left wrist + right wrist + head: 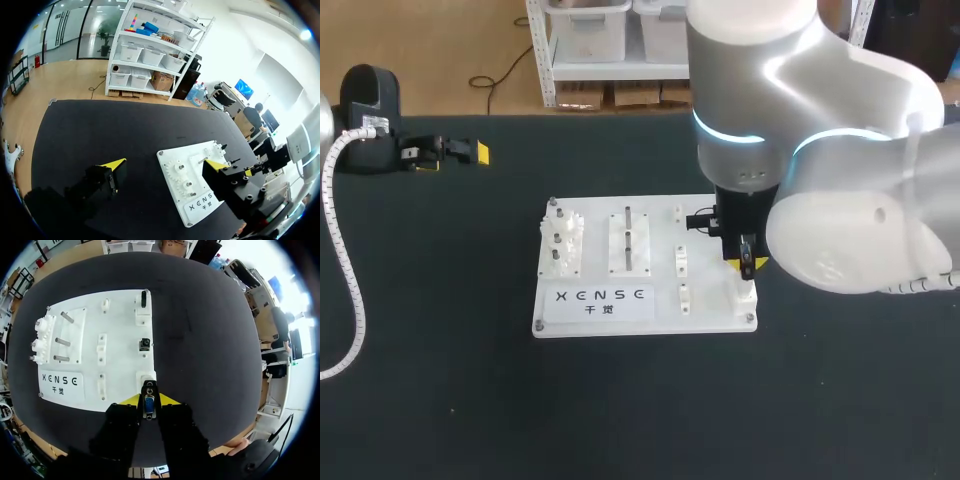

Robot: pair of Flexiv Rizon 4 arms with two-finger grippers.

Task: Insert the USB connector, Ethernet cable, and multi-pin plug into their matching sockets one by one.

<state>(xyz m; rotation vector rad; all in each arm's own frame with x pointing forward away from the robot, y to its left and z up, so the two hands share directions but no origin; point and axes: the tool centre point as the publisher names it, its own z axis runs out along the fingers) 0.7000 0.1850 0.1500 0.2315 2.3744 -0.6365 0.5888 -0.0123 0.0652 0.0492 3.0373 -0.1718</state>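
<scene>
Sitting gripped in the right jaws, the multi-pin plug (148,404) faces its socket (145,375).

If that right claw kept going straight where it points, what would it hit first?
Probably the white socket at the white board's corner; the plug held in the right gripper looks lined up with it.

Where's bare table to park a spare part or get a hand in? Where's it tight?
Bare table runs along the board's labelled edge, and there is more between the board and the left gripper. It is tight at the board's right side: the right gripper holds the multi-pin plug just short of its socket, with the right arm overhead.
</scene>
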